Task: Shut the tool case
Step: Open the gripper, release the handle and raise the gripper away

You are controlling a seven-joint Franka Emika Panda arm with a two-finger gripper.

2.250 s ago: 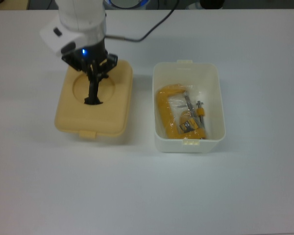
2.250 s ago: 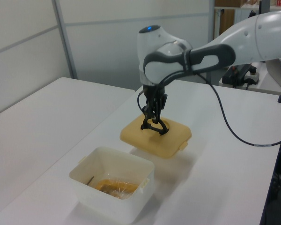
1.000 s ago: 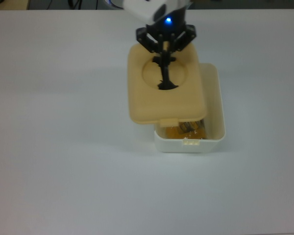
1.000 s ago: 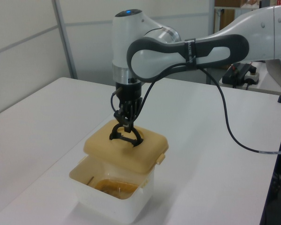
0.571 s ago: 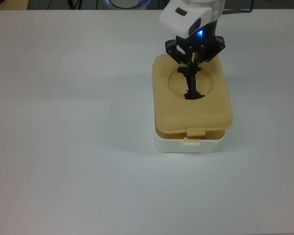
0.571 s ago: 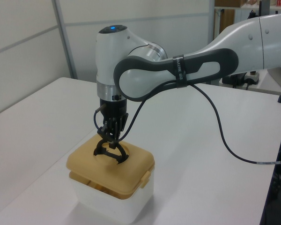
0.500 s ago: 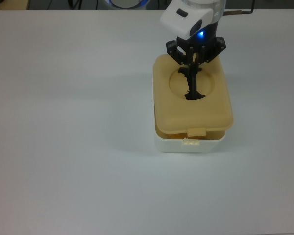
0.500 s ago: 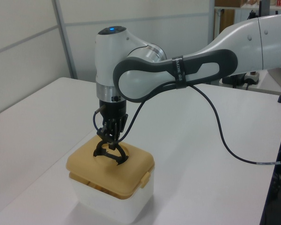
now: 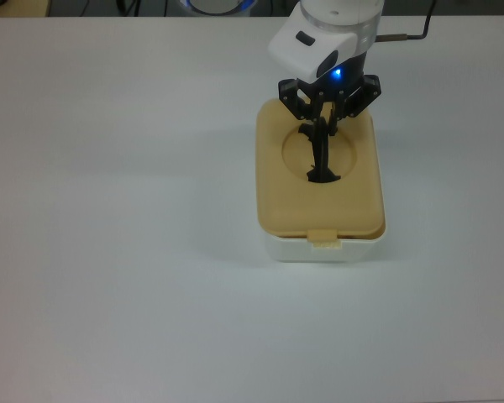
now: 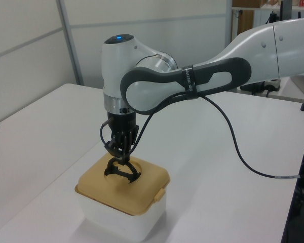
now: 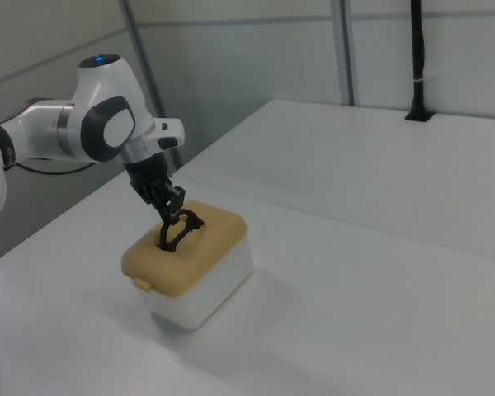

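Note:
The tool case's white tub (image 9: 353, 249) stands on the table, and its tan lid (image 9: 354, 201) lies flat on top, covering the whole opening. My gripper (image 9: 322, 126) points down over the lid's round recess, letting go of the black handle (image 9: 322, 164). The lid's front tab (image 9: 323, 238) overhangs the tub's front wall. In the left view the lid (image 10: 142, 195) sits level on the tub (image 10: 126, 225) with the gripper (image 10: 120, 152) on the handle (image 10: 121, 169). In the right view the gripper (image 11: 172, 210) is letting go of the handle (image 11: 180, 231) over the lid (image 11: 210, 247). What the tub holds is hidden.
The white table (image 9: 118, 252) spreads around the case on all sides. A black cable (image 10: 243, 152) hangs from the arm toward the left view's right. A black post (image 11: 415, 58) stands at the table's far edge in the right view.
The lid was carried from the top view's left over the tub. In the last half second it dropped onto the tub and shifted slightly left; the gap under it has closed.

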